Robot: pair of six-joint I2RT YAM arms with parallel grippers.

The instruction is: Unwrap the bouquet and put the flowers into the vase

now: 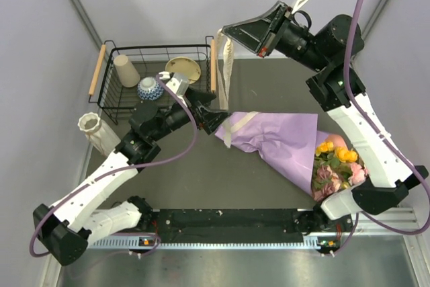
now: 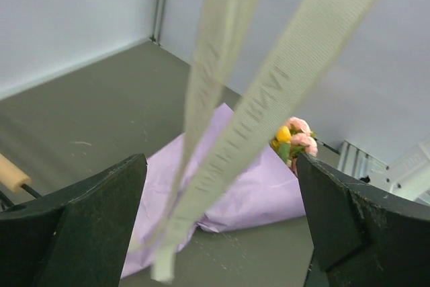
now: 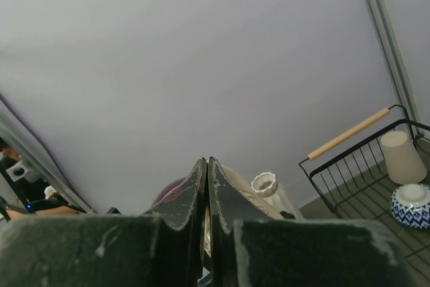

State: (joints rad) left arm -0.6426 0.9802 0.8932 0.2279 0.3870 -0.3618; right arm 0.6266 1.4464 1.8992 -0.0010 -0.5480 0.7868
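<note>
Lying across the counter (image 1: 269, 85), the bouquet (image 1: 282, 142) points its narrow end toward the middle and its flowers (image 1: 338, 162) toward the right arm's base. The lilac paper is around the stems. The cream ribbon (image 1: 227, 65) rises from that narrow end to the right claw (image 1: 225, 31), which is raised above the counter and pinched closed on the ribbon's top. Only the top view shows this grip. The right wrist view shows the jaws pressed together but hardly any ribbon. The left claw (image 1: 216, 119) hovers at the narrow end, spread wide. Its wrist view shows what the top view cannot: two ribbon strands hang between the fingers and touch neither. The vase (image 1: 94, 129) sits at the left edge, just outside the wire basket (image 1: 134, 48) holding a beige cup (image 1: 125, 70), patterned bowl (image 1: 149, 89) and plate (image 1: 183, 68).
</note>
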